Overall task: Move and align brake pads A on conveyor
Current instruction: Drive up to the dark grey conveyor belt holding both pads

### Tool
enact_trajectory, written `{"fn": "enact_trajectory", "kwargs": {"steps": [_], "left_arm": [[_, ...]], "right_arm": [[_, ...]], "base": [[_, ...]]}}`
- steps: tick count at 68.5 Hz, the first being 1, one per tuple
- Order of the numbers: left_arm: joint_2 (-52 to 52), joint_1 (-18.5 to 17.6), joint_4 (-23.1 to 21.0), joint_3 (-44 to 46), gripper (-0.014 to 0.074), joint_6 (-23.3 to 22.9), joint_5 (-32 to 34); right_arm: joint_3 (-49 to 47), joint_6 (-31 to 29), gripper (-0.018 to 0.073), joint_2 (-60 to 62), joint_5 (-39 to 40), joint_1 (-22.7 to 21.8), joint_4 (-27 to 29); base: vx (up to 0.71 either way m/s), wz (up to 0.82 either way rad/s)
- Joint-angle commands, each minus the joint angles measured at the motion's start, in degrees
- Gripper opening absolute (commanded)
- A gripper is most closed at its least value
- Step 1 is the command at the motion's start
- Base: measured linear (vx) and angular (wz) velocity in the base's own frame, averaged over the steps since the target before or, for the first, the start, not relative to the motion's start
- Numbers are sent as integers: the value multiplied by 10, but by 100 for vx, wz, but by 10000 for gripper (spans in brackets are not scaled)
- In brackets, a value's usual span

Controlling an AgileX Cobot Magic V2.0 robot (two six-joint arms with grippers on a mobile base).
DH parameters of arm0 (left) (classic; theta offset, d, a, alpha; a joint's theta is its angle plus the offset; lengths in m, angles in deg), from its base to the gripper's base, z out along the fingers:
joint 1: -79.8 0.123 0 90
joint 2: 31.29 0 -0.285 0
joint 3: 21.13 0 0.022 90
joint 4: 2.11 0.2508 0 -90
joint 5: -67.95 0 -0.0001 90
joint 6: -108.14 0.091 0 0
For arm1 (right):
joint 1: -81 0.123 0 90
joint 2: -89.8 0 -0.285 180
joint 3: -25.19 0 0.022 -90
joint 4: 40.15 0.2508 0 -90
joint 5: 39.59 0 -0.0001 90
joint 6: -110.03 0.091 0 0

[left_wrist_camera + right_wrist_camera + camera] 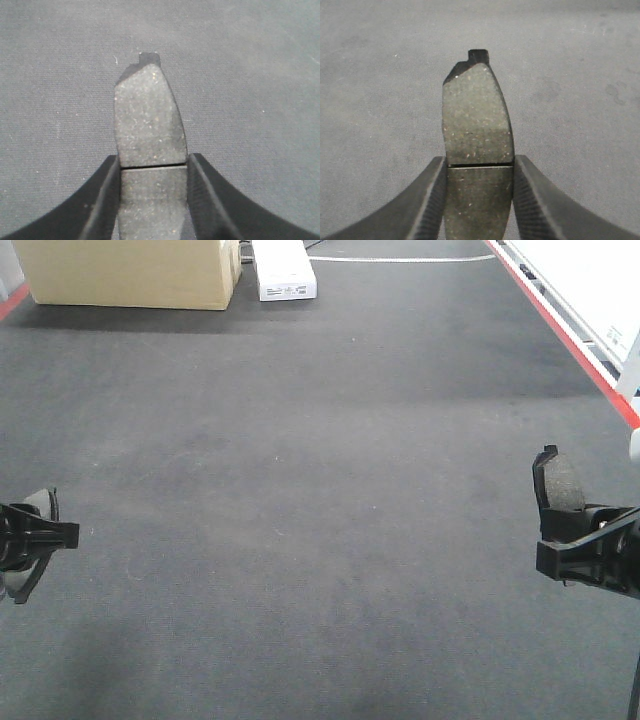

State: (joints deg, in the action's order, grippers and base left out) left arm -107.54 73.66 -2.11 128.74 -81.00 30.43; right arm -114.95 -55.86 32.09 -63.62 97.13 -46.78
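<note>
Two dark grey brake pads A are held above the conveyor (320, 490), a wide matte dark grey belt. My left gripper (152, 162) is shut on one pad (150, 120), its jaws pressing both long sides at the centre groove. My right gripper (480, 162) is shut on another pad (477, 115) in the same way. In the front view the left gripper (45, 525) hangs at the left edge. At the right edge, the right gripper (565, 530) holds its pad (560, 483) upright. No other pads show.
A cardboard box (130, 270) and a white box (283, 270) stand at the belt's far left end. The red side edge (570, 330) runs along the right, with a white surface (590, 280) beyond it. A white cable (400, 258) crosses the far end.
</note>
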Motion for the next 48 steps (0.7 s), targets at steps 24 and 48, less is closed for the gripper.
{"fn": "enact_trajectory", "kwargs": {"steps": [24, 48], "left_arm": [[14, -2, 0, 16, 76, -6, 35], [14, -2, 0, 16, 76, -6, 35]], "right_arm": [[-18, -2, 96, 6, 52, -2, -6], [-18, -2, 96, 6, 52, -2, -6]], "base": [[1, 1], [0, 0]]}}
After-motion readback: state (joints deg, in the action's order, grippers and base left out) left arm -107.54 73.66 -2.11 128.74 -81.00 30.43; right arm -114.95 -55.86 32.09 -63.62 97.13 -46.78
